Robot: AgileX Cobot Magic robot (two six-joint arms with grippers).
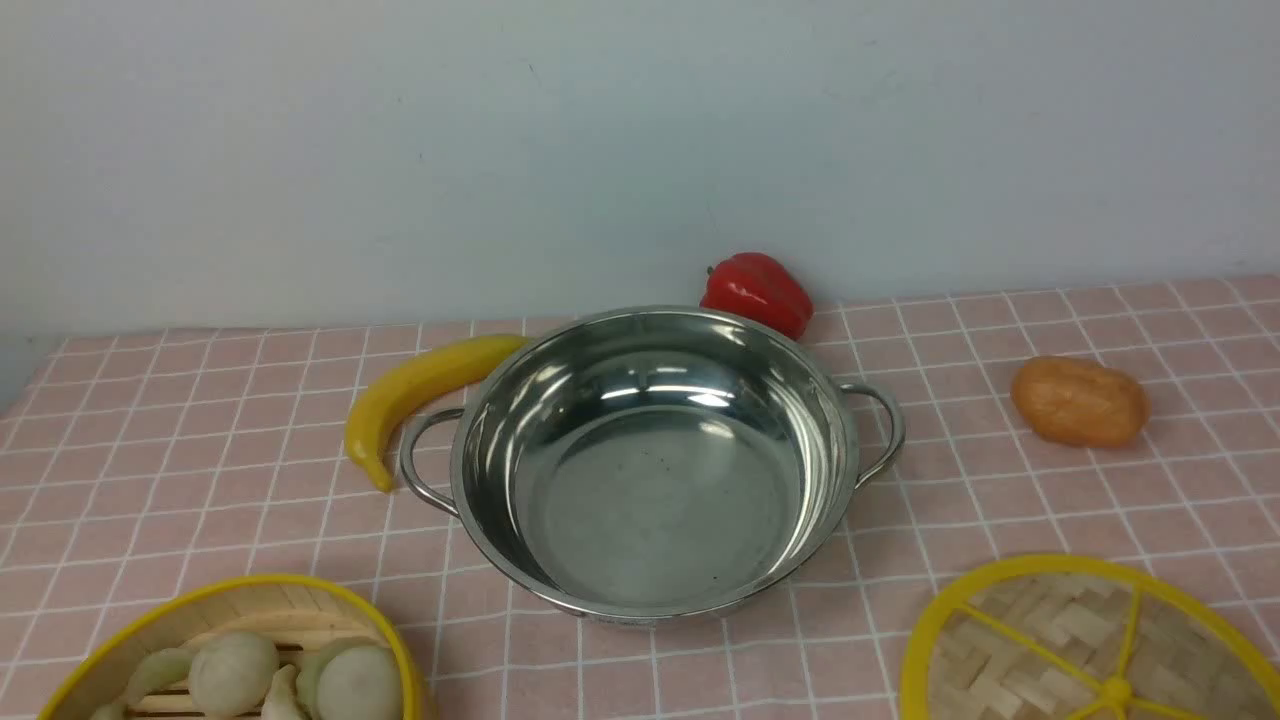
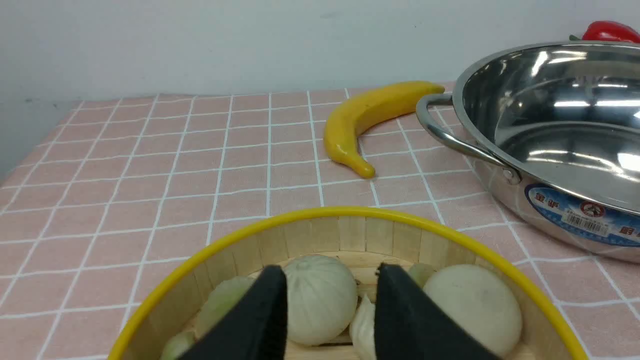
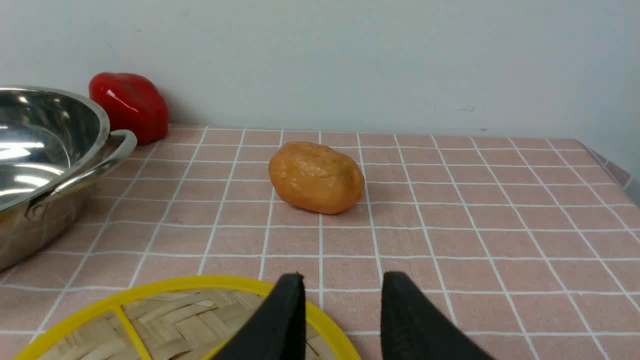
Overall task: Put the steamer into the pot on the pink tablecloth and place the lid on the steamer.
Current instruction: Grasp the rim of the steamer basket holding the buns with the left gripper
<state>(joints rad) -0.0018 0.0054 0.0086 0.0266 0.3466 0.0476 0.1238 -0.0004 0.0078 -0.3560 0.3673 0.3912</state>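
Observation:
The steel pot stands empty in the middle of the pink tablecloth. At the near left is the steamer, holding pale buns. The lid lies flat at the near right. Neither gripper shows in the front view. In the left wrist view my left gripper hangs open over the steamer, with a bun seen beyond the gap; the pot is off to one side. My right gripper is open above the lid's yellow rim, holding nothing, and the pot is at the frame's edge.
A yellow banana lies against the pot's left handle. A red pepper sits behind the pot by the wall. An orange potato rests on the cloth at the right. The cloth ends at the far left.

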